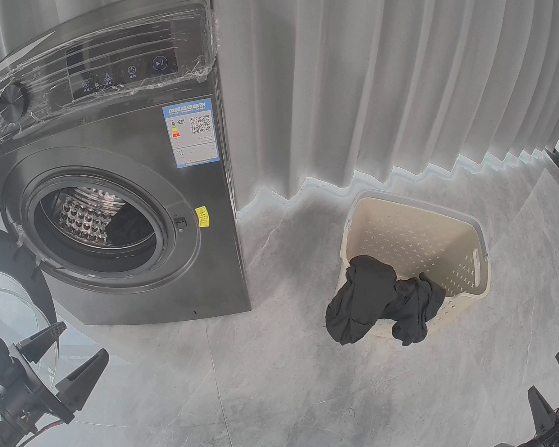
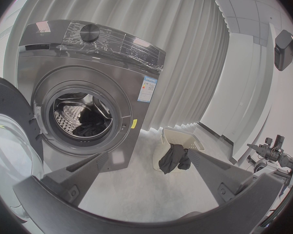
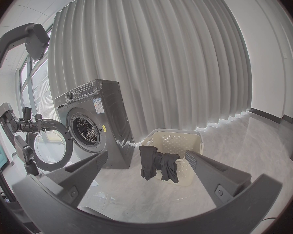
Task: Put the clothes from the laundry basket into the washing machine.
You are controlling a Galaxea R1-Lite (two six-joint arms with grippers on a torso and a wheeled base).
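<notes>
Our left gripper (image 1: 81,343) and right gripper (image 1: 548,374) hang wide open, empty. Dark clothes (image 1: 379,299) drape over the near rim of the basket (image 1: 416,231), right of the open washer (image 1: 124,131). What we take for another garment (image 2: 88,125) lies in its drum (image 2: 66,119).

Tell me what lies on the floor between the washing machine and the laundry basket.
Nothing: the head view shows bare grey floor between the washing machine and the laundry basket. The black clothes hang over the basket's rim.
</notes>
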